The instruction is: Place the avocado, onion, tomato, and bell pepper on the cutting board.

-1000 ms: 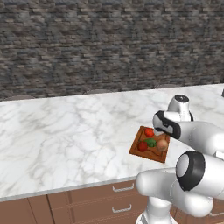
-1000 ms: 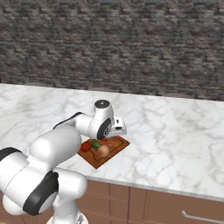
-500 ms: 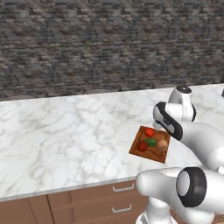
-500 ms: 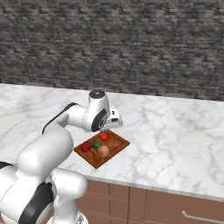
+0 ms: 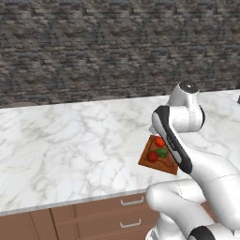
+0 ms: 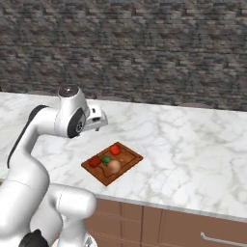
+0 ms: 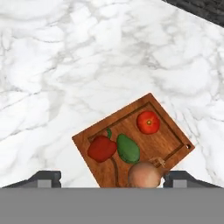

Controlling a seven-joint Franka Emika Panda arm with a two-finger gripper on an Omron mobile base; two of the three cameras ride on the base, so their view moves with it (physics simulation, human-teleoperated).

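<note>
The reddish-brown cutting board (image 7: 166, 140) lies on the marble counter and carries all four vegetables. On it are the red bell pepper (image 7: 101, 148), the green avocado (image 7: 128, 148), the tomato (image 7: 148, 122) and the tan onion (image 7: 145, 175). My gripper (image 7: 112, 179) hangs high above the board, open, its fingertips (image 7: 43, 178) far apart and holding nothing. From the right base view the gripper (image 6: 98, 125) is up and to the left of the board (image 6: 128, 155), with the tomato (image 6: 115, 149), pepper (image 6: 95, 160), avocado (image 6: 106, 160) and onion (image 6: 114, 166) below. In the left base view my arm hides part of the board (image 5: 146, 157).
The white marble counter (image 6: 193, 159) stretches wide to both sides of the board. A dark stone wall (image 6: 144, 53) runs behind it. Brown drawers (image 5: 93, 215) with handles sit under the counter's front edge.
The hand has lifted from just above the board to well over it, and the jaws have gone from shut to wide open. The vegetables have stayed on the board.
</note>
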